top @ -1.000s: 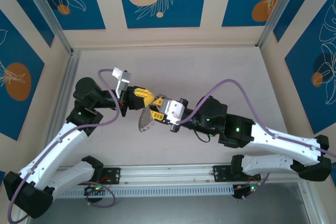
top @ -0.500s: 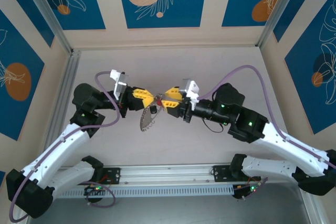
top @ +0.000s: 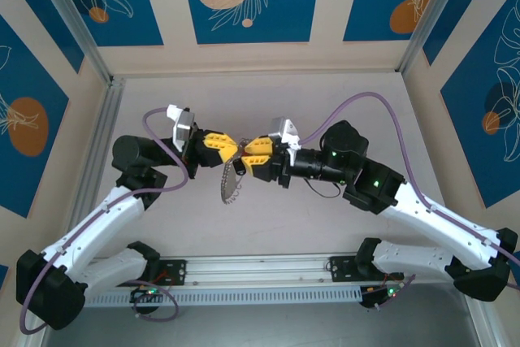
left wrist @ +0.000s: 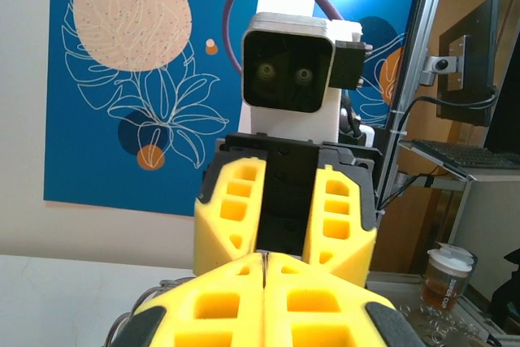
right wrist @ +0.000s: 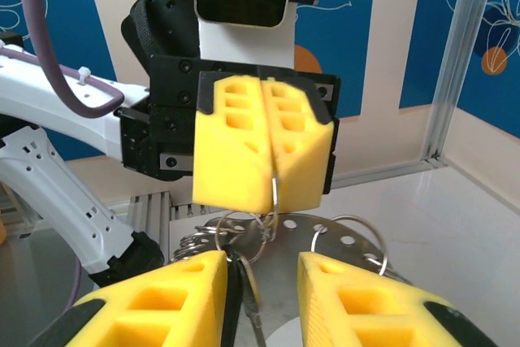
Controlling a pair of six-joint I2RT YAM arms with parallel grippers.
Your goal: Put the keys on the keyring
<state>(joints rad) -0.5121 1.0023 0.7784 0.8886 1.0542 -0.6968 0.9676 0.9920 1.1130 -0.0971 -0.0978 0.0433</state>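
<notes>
My left gripper (top: 234, 149) is shut on a thin wire loop of the keyring (top: 230, 183), a silvery perforated plate fringed with small rings that hangs below it above the table. In the right wrist view the left gripper (right wrist: 269, 191) pinches that loop, with the keyring (right wrist: 329, 243) behind it. The keys (right wrist: 238, 284), one of them black-headed, dangle from a small ring against the inner face of my right gripper's left finger. The right gripper (right wrist: 262, 264) is open and faces the left one tip to tip (top: 249, 153). In the left wrist view the left gripper (left wrist: 266, 259) is pressed shut.
A metal rail (top: 260, 270) runs along the near edge between the arm bases. Aluminium posts (top: 73, 18) and blue-patterned walls enclose the pale table (top: 268, 103). A cup (left wrist: 445, 275) stands outside the cell.
The right gripper rolled upright and swung up from beside the hanging plate until it faced the left gripper. The left gripper rose slightly, still pinching the loop.
</notes>
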